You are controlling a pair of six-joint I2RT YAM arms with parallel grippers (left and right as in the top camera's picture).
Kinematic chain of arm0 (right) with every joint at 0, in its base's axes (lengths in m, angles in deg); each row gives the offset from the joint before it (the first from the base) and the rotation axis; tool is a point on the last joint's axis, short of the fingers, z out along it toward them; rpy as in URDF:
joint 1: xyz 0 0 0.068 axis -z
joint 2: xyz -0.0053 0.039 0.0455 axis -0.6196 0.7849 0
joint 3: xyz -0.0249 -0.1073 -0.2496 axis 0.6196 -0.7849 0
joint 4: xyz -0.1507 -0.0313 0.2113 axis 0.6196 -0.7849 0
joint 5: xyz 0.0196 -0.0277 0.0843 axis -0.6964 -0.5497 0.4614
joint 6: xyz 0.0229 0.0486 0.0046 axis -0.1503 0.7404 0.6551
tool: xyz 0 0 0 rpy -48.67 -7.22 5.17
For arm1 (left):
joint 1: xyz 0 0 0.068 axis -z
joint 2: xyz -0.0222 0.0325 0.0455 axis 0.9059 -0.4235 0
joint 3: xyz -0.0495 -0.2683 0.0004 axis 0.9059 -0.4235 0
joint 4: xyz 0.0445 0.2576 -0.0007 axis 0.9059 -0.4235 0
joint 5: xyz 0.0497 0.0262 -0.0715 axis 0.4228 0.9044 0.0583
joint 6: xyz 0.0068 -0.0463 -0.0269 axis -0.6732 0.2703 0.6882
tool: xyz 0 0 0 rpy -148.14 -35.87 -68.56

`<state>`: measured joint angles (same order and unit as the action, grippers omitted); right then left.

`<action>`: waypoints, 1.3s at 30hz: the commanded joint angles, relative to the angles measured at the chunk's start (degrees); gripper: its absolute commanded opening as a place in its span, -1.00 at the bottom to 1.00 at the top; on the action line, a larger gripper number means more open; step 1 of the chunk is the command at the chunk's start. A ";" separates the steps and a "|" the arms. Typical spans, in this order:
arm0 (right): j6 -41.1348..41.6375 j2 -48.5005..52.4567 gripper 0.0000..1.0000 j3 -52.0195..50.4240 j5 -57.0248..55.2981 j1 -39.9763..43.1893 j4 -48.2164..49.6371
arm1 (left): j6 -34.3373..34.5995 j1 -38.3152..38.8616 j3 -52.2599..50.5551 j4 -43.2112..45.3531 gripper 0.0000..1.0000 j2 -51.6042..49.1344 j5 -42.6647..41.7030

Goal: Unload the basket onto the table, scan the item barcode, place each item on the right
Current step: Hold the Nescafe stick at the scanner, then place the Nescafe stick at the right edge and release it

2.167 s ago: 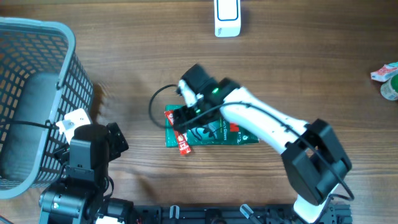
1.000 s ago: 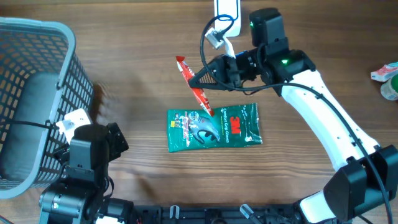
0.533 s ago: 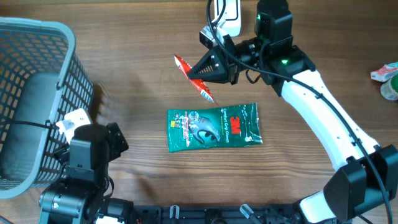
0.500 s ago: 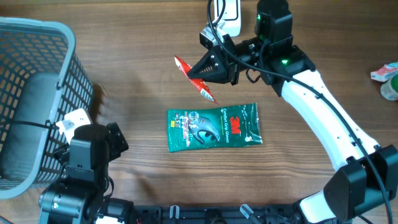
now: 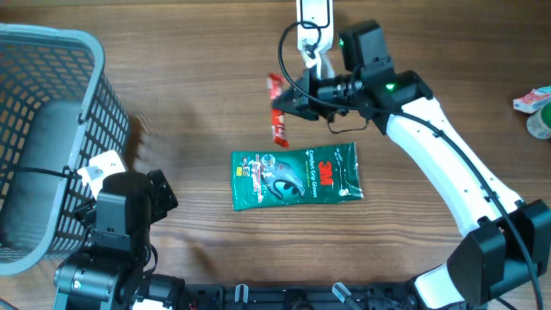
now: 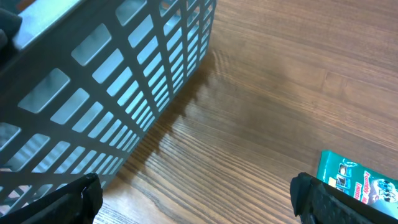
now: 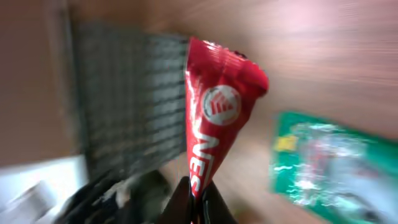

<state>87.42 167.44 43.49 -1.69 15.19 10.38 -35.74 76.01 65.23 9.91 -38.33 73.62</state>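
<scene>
Red packet (image 5: 277, 119): slim, glossy, with a white round emblem and white lettering, partly readable in the right wrist view (image 7: 219, 118); pinched near its middle by the right gripper (image 5: 291, 103), whose fingers (image 7: 185, 200) are clamped together on it. Position: held off the worktop (image 5: 189, 77), at 12 o'clock from the green pouch (image 5: 295, 178) and apart from it, and at 6 o'clock from the white device (image 5: 314, 17). Barcode: cannot be made out in any view. Green pouch: flat, printed in white and red, lying lengthwise on the worktop near its middle; one corner shows in the left wrist view (image 6: 359, 185) and a blurred part in the right wrist view (image 7: 323, 165). White device: at the 12 o'clock edge of the overhead view, partly crossed by a black cable (image 5: 288, 52) that loops from the right arm. Grey basket (image 5: 90, 103): open mesh walls, standing at the 9 o'clock side of the worktop; its wall fills the upper left of the left wrist view (image 6: 124, 81). Left gripper (image 6: 193, 193): fingers wide apart, holding nothing, high over bare wood between the basket and the pouch, at about 7 o'clock in the overhead view. Small packaged goods (image 5: 535, 108): at the 3 o'clock edge, cut off by the frame, kind unclear. Worktop: brown wood grain.
</scene>
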 commanded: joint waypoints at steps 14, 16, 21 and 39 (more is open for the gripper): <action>0.46 8.11 -0.91 0.94 -42.05 6.01 27.23 | -0.92 -0.48 0.59 0.17 1.00 0.11 0.55; 0.26 13.64 -0.90 3.34 -43.30 7.02 32.06 | -0.92 -0.48 0.59 0.17 1.00 0.11 0.55; 2.49 29.97 -0.90 19.61 -43.28 8.81 33.81 | -0.92 -0.48 0.59 0.17 1.00 0.11 0.55; 7.28 39.76 -0.91 39.34 -47.10 17.22 17.25 | -0.92 -0.48 0.59 0.17 1.00 0.11 0.55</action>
<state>95.36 209.86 81.04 -47.37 26.91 31.05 -35.74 76.01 65.23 9.93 -38.33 73.62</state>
